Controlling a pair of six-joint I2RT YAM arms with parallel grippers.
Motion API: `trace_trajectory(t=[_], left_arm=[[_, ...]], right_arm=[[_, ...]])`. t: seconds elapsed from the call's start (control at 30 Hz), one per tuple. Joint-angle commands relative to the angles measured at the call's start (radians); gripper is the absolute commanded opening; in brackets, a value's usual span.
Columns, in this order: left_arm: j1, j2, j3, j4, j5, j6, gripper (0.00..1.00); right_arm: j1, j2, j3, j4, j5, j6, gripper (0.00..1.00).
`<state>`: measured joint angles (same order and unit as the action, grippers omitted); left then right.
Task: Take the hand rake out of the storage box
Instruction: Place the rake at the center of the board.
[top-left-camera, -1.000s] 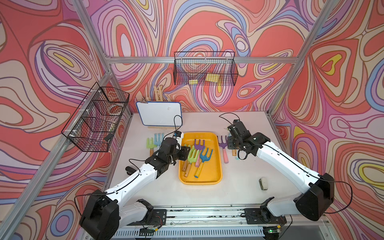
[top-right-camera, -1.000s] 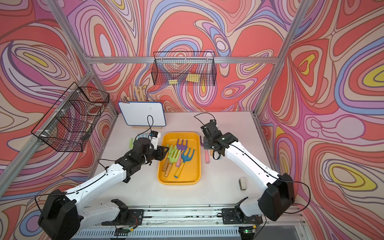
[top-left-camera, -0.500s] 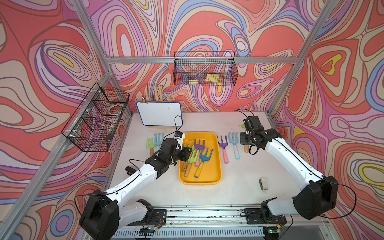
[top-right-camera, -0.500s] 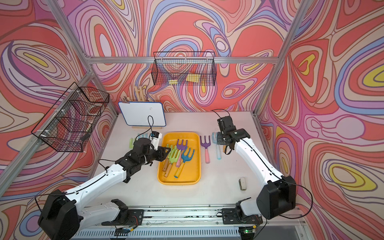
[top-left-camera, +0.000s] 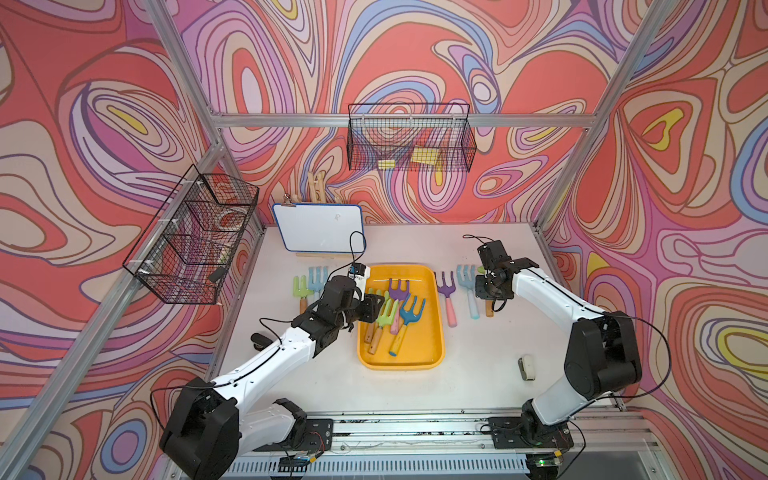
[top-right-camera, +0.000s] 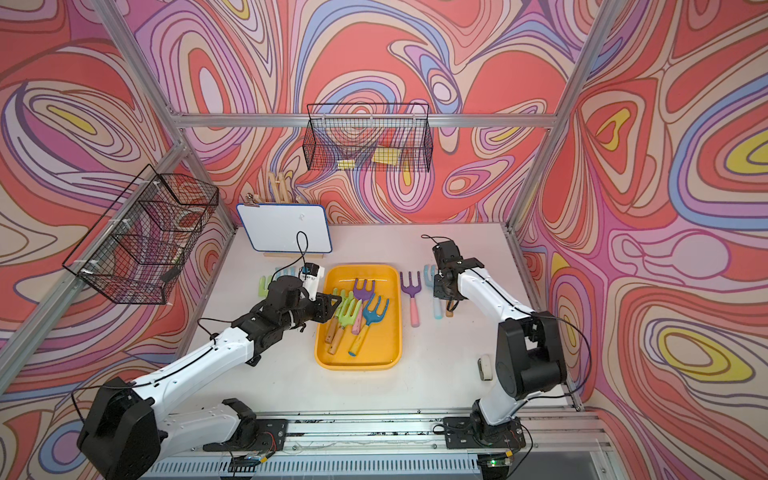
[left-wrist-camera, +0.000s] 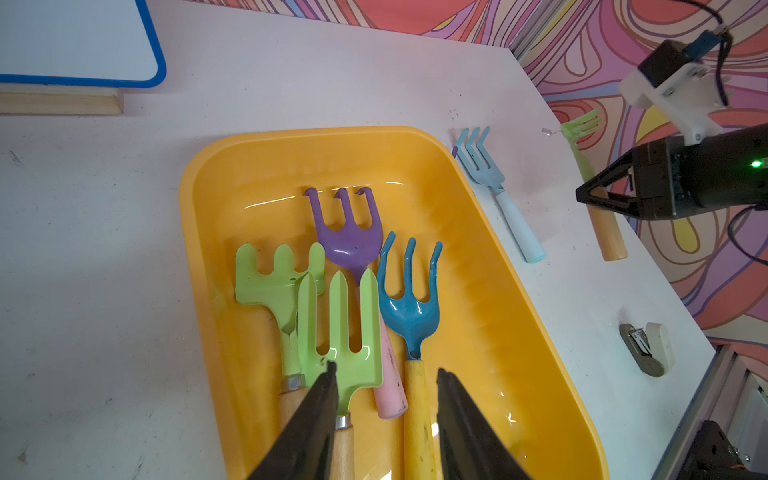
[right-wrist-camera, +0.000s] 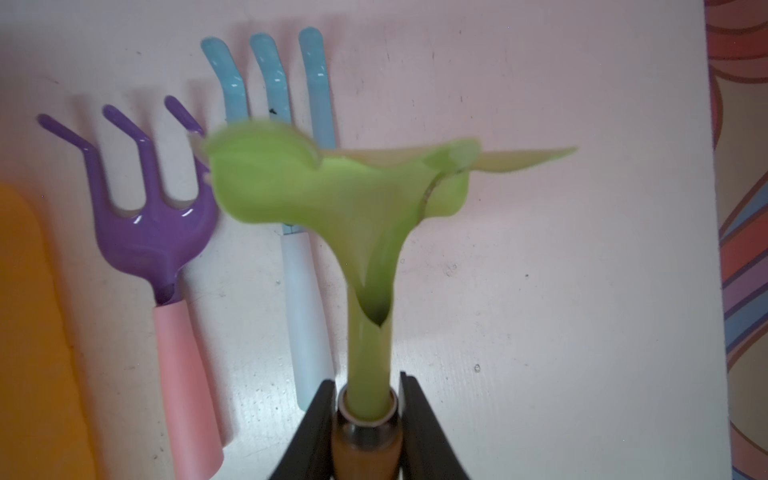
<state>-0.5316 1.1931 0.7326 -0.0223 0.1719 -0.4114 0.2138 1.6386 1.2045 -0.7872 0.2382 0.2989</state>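
The yellow-orange storage box (top-left-camera: 420, 350) (top-right-camera: 384, 347) (left-wrist-camera: 478, 291) lies mid-table. Inside it lie a purple hand rake (left-wrist-camera: 349, 237), a blue one (left-wrist-camera: 409, 303) and two green ones (left-wrist-camera: 340, 340). My left gripper (top-left-camera: 374, 309) (left-wrist-camera: 384, 370) hovers open over the box's left side, its fingers astride the handles and holding nothing. My right gripper (top-left-camera: 489, 296) (right-wrist-camera: 368, 378) is shut on the wooden handle of a green hand rake (right-wrist-camera: 340, 187) (left-wrist-camera: 609, 237). It holds that rake low over the table, right of the box. Whether the rake touches the table I cannot tell.
A purple rake with a pink handle (top-left-camera: 448, 297) and a light blue rake (top-left-camera: 467, 291) lie between the box and my right gripper. Two more rakes (top-left-camera: 307, 284) lie left of the box. A whiteboard (top-left-camera: 320, 226) stands behind, wire baskets (top-left-camera: 409, 139) hang on the walls, and a small white object (top-left-camera: 527, 366) lies front right.
My right arm carried the green rake rightward, from beside the box past the purple and light blue rakes, then lowered slightly. The left arm has barely moved.
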Motion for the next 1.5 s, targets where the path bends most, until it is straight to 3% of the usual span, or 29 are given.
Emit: trace_trajectory(t=[0.0, 0.6, 1.47], left_arm=[[-0.004, 0.003, 0.002, 0.005, -0.017, 0.014, 0.44], [-0.005, -0.007, 0.0, -0.01, -0.046, 0.028, 0.44], [-0.005, 0.013, 0.011, -0.014, -0.025, 0.027, 0.44]], right_arm=[[-0.026, 0.021, -0.005, 0.026, 0.006, -0.003, 0.17], [-0.08, 0.263, 0.115, -0.005, 0.015, -0.007, 0.19], [-0.128, 0.363, 0.186, -0.003, -0.032, -0.006, 0.24]])
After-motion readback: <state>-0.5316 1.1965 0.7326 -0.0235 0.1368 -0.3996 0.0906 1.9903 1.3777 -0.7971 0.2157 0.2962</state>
